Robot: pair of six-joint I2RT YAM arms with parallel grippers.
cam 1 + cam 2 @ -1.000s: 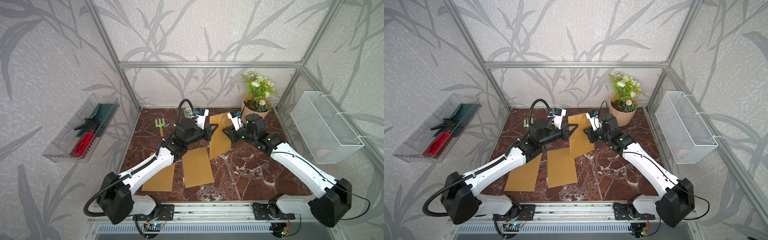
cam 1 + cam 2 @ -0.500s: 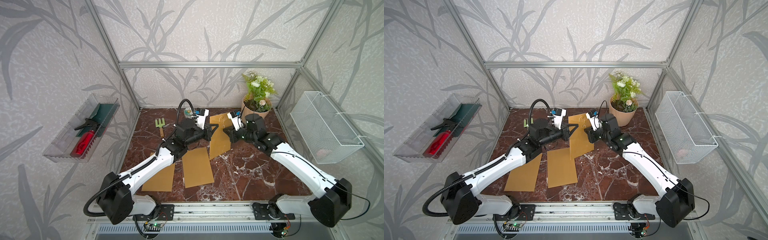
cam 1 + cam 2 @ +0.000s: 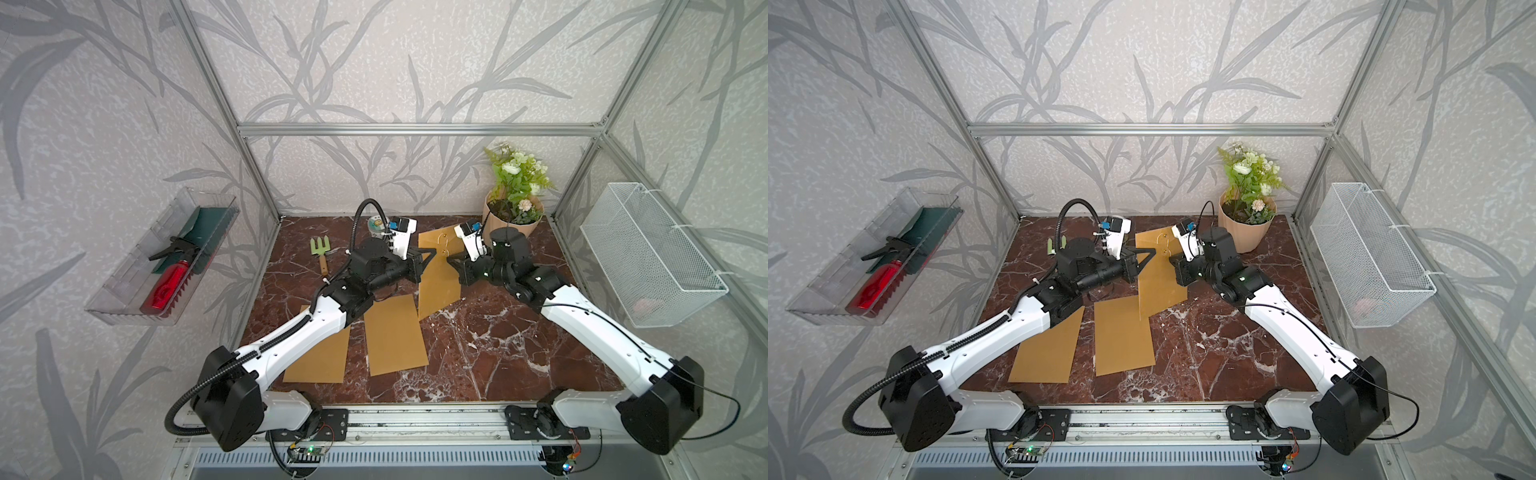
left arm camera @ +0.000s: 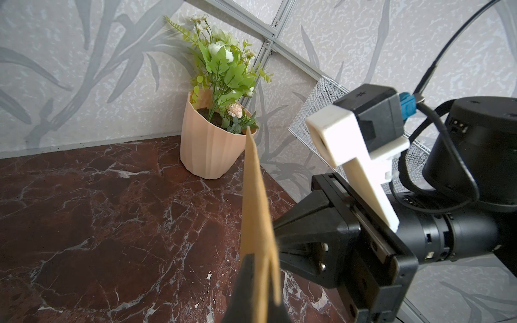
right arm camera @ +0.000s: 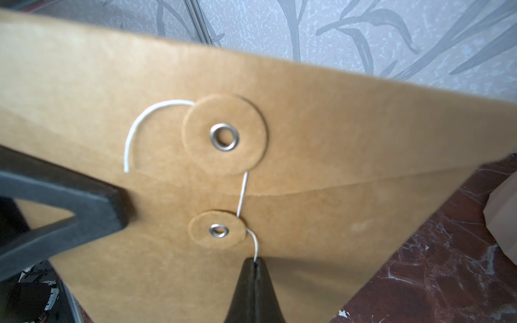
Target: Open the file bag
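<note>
The file bag (image 3: 438, 276) is a brown paper envelope standing upright above the table in both top views (image 3: 1158, 278). My left gripper (image 3: 428, 254) is shut on its side edge; the left wrist view shows the bag's edge (image 4: 256, 201) running up from between the jaws (image 4: 258, 261). My right gripper (image 5: 255, 261) is shut on the white string (image 5: 242, 193) just below the small lower disc (image 5: 218, 230). The string runs up to the large disc (image 5: 223, 137) on the flap, and its loose end curls beside it. The flap lies closed. The left gripper's black finger (image 5: 70, 195) rests on the bag's face.
Two more brown envelopes (image 3: 395, 336) (image 3: 320, 353) lie flat at the table's front. A potted plant (image 3: 513, 216) stands at the back right, a green hand rake (image 3: 320, 249) at the back left. A wire basket (image 3: 648, 257) and a clear tray (image 3: 166, 257) hang on the side walls.
My right gripper's jaws have closed onto the string. Both arms and the bag have stayed nearly in place.
</note>
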